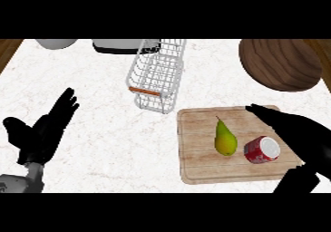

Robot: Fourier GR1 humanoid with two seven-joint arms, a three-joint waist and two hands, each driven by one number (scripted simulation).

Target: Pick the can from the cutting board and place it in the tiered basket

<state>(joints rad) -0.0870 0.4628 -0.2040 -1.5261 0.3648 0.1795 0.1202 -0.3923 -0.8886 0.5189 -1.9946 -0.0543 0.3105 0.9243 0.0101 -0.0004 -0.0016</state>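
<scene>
A white marble-patterned counter [114, 131] fills the head view, with strips of brown wood showing at its far left and right edges. Along the top edge, two objects are cut off: a pale grey rounded one [57, 43] at left and a white one with a dark base [117, 46] beside it; what they are cannot be told. A large round dark wooden object [280, 64] sits at upper right, partly cut off by the top edge.

The white wire tiered basket [156, 74] stands at centre top, with an orange-brown bar on its near rim.

A light wooden cutting board [201, 167] lies at lower right. On it, a yellow-green pear [225, 138] lies lengthwise, and just to its right the red can [262, 150] lies on its side, white end facing right.

The right hand [301, 133] is over the board's right side, fingers straight and spread from the thumb, just beside the can; the thumb [296, 181] sits below. Whether it touches the can is unclear.

The left hand [41, 131] rests at the left, fingers straight and spread, holding nothing.
</scene>
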